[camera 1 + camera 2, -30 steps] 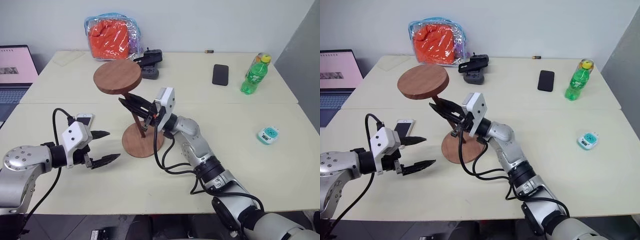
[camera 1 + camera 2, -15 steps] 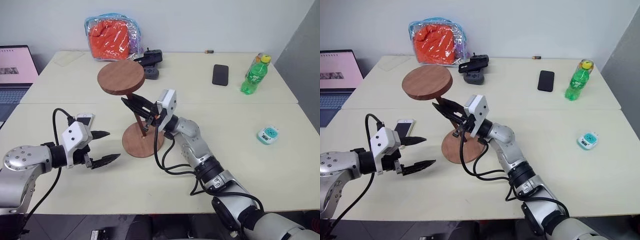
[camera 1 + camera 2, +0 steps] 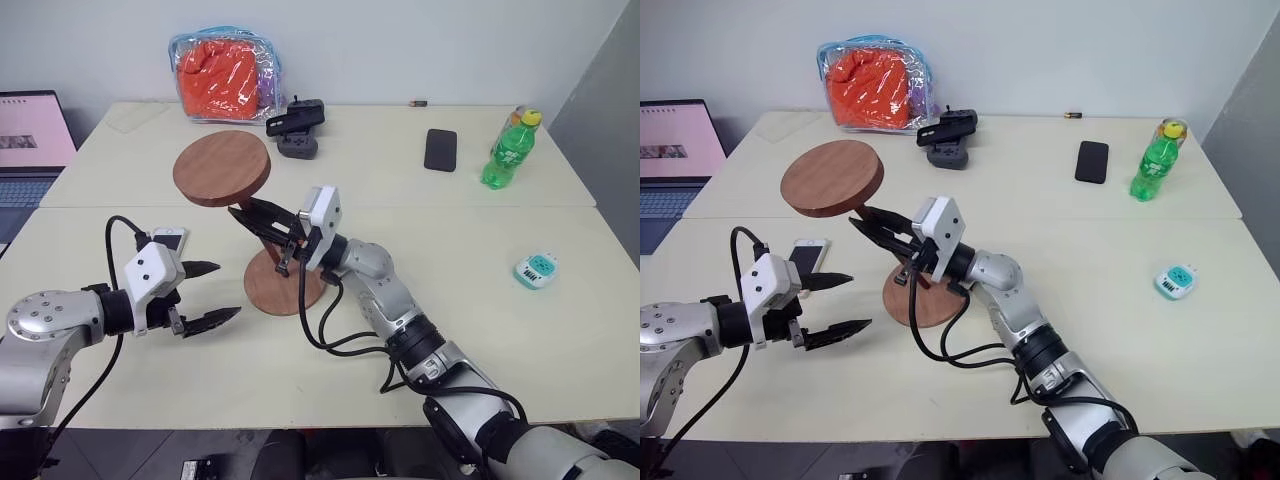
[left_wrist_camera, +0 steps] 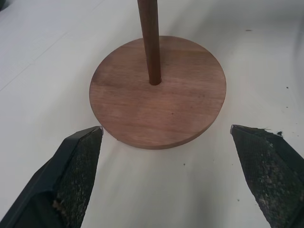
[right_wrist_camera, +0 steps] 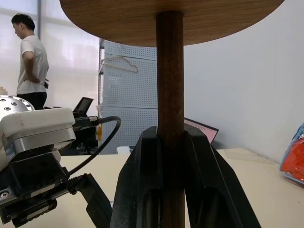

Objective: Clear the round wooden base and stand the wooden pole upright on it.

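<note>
Base point(image 4: 156, 95) is clear; right gripper point(image 3: 262, 220) clenches the pole point(image 4: 149, 40), tip in the hole but leaning; left gripper point(image 3: 205, 293) gapes beside it, empty

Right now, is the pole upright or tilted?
Tilted. The pole leans toward the robot's left, its foot in the base hole, right gripper shut on it.

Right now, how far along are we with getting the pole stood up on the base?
Done: the round wooden base is clear of other things, and the wooden pole has its lower end in the centre hole.
In hand: the right gripper is shut on the pole, which leans toward the robot's left.
Left: bring the pole upright and release it. The left gripper waits open beside the base.
</note>
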